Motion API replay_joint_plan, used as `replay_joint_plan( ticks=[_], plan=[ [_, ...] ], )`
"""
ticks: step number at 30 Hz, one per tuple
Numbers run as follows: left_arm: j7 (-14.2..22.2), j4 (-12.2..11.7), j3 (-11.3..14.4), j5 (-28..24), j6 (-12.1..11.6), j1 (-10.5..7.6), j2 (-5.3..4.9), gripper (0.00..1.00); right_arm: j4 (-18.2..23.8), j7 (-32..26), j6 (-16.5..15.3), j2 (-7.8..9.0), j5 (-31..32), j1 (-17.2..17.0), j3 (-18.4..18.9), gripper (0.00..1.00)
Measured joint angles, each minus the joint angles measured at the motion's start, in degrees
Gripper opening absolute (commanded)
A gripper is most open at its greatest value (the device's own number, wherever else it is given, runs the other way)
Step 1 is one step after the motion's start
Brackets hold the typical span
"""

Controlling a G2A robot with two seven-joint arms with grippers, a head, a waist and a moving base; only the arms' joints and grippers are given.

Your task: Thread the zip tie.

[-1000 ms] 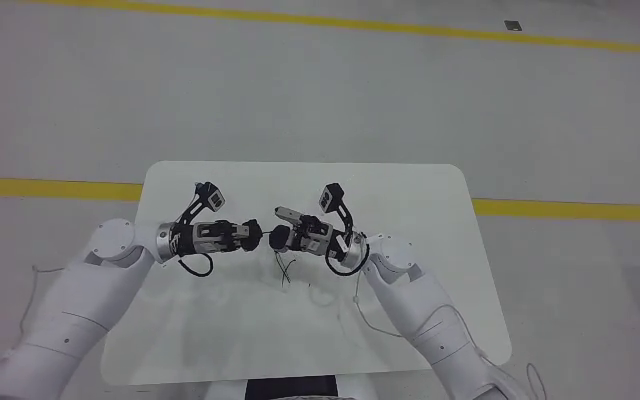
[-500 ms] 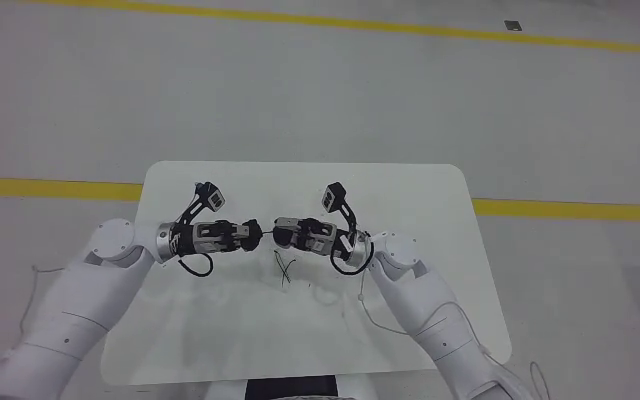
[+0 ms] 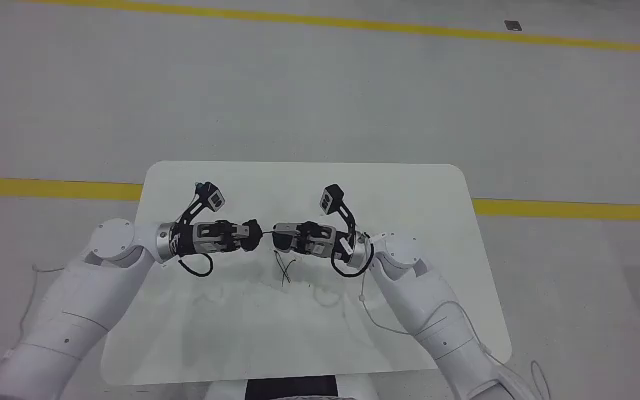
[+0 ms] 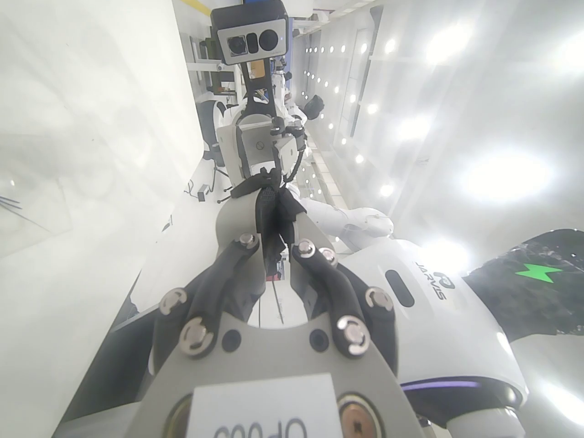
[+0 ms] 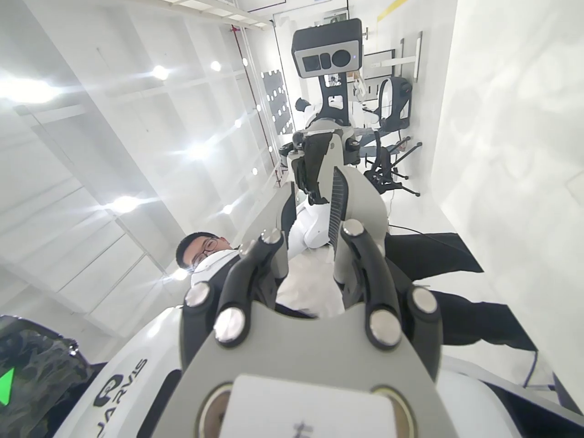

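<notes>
Tight in the middle: the left gripper (image 3: 256, 233) and the right gripper (image 3: 279, 236) sit nose to nose above the table (image 3: 420, 200). The zip tie (image 3: 267, 236) bridges the narrow slit between them, so there is no way through. Just on the near side, loose ties (image 3: 286, 268) lie crossed on the surface. The left wrist camera (image 3: 207, 191) and the right wrist camera (image 3: 332, 196) stick out on the far side. Beyond them there is only a narrow strip of tabletop, with wide room at the right end though.
</notes>
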State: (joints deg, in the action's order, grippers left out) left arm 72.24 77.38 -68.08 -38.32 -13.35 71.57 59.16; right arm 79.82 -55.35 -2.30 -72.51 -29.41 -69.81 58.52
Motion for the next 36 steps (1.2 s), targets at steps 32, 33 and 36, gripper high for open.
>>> replay_joint_plan(
  ticks=[32, 33, 36],
  plan=[
    [0.0, 0.0, 0.0, 0.0, 0.0, 0.0, 0.0, 0.0, 0.4, 0.9, -0.5, 0.33, 0.2, 0.1, -0.6, 0.01],
    [0.0, 0.0, 0.0, 0.0, 0.0, 0.0, 0.0, 0.0, 0.4, 0.9, -0.5, 0.34, 0.1, 0.1, -0.6, 0.03],
    [0.0, 0.0, 0.0, 0.0, 0.0, 0.0, 0.0, 0.0, 0.5, 0.8, -0.4, 0.37, 0.1, 0.0, -0.7, 0.13]
  ],
)
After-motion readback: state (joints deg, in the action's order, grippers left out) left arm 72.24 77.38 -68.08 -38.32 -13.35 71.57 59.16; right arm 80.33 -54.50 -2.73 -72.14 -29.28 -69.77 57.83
